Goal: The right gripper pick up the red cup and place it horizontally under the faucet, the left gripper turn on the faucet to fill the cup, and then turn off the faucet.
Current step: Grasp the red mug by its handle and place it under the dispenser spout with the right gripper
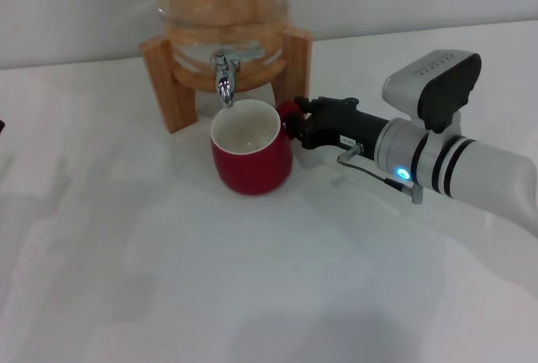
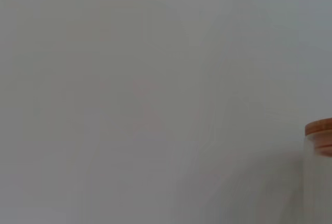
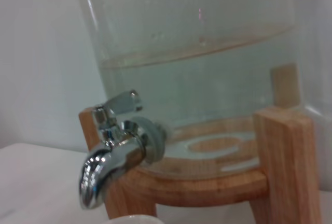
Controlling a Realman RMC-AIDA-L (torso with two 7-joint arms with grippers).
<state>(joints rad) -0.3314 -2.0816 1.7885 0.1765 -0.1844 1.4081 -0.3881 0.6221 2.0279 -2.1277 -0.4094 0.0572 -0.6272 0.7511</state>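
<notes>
White table (image 1: 168,279) fills most of the head view, with a pale wall behind it. At the back stands a big glass jar (image 1: 225,2) on a wooden stand (image 1: 168,77). From the right wrist view the jar (image 3: 197,53) has water in it, and the stand (image 3: 280,156) holds it up off the table. A small shiny faucet (image 1: 224,77) sticks out of the front of the jar, with its spout pointing down. Up close, the faucet (image 3: 111,146) has a short lever on top. The red cup (image 1: 250,153) stands upright on the table, right under the spout, and its white inside looks empty. The cup's red handle points toward the robot's right. The right claw (image 1: 301,123) reaches in from the right side and is closed narrow around that handle, holding the cup. A blue light glows on its wrist. The left claw cannot be seen anywhere; its wrist camera shows just a plain pale surface and, at one edge, a bit of a glass jar with a wooden lid (image 2: 319,128).
</notes>
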